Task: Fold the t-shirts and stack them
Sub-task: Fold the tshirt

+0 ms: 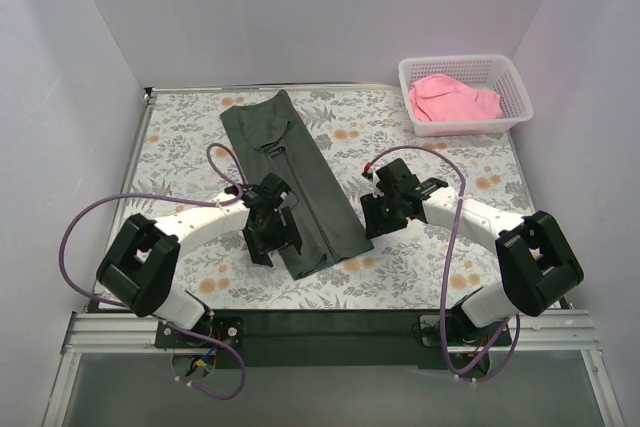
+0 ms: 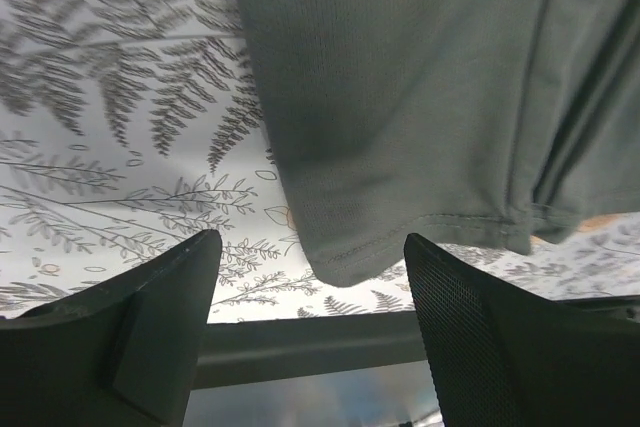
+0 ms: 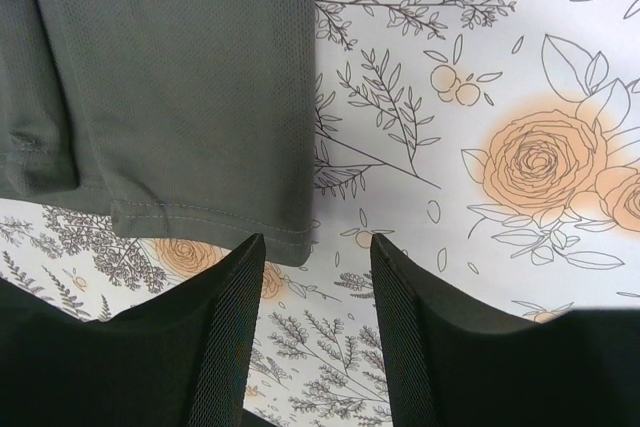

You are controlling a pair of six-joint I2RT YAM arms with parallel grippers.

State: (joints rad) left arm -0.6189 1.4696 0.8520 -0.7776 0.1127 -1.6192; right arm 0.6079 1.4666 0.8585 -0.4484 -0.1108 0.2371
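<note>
Our left gripper (image 1: 275, 242) stands with its jaws wide apart, holding nothing. Its two black fingers (image 2: 150, 327) frame the near left corner of the dark grey t-shirt (image 1: 300, 167). Seen from the left wrist, the stitched hem corner sits in the gap between the tips, a little beyond them, and we cannot tell whether they touch the cloth.

Our right gripper (image 1: 375, 219) is also parted, with a narrower gap, and also empty. From the right wrist, the shirt's near right hem corner lies just at the tip of one mesh-textured pad (image 3: 230, 337). The other pad hangs over bare cover just beside the shirt.

The dark grey t-shirt lies flat, folded lengthwise into a long narrow strip that runs slantwise. Its hem end is between our two grippers and its other end points away from them. Layered edges of cloth show along the hem in both wrist views.

Under the shirt spreads the floral table cover (image 1: 190, 147), printed with ferns, sprigs and orange roses. The pink t-shirt (image 1: 455, 97) is well apart from the dark one, off to the right of its far end. It is crumpled inside a white mesh basket (image 1: 470, 127). Purple cables (image 1: 90, 212) loop out from both arms, on either side of the dark shirt's near end.
</note>
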